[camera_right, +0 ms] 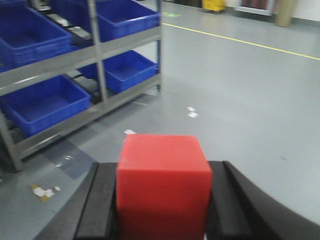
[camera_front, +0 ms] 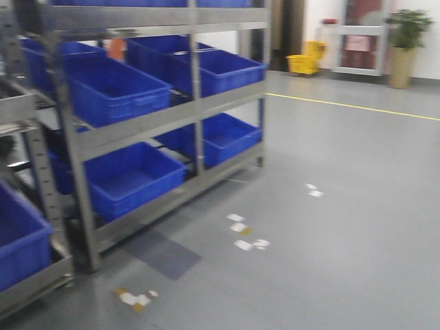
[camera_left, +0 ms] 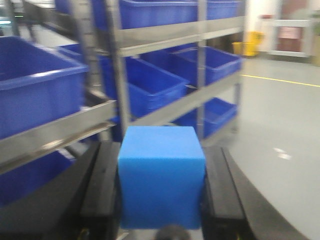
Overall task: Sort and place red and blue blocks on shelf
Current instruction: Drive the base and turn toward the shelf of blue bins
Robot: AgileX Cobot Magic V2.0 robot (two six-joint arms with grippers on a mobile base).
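My left gripper (camera_left: 161,190) is shut on the blue block (camera_left: 161,175), its black fingers (camera_left: 105,185) pressed on both sides. My right gripper (camera_right: 162,200) is shut on the red block (camera_right: 163,182) in the same way. The steel shelf (camera_front: 148,124) with large blue bins stands at the left of the front view. It fills the left and far part of the left wrist view (camera_left: 165,40), close ahead. In the right wrist view it (camera_right: 75,57) is at the upper left, farther off. Neither gripper shows in the front view.
Large blue bins (camera_front: 113,89) line every shelf tier. A second rack with a blue bin (camera_front: 20,237) is at the near left. Grey floor (camera_front: 330,227) carries white tape scraps (camera_front: 240,230) and a yellow line (camera_front: 350,106). A yellow mop bucket (camera_front: 306,60) and a potted plant (camera_front: 405,41) stand far back.
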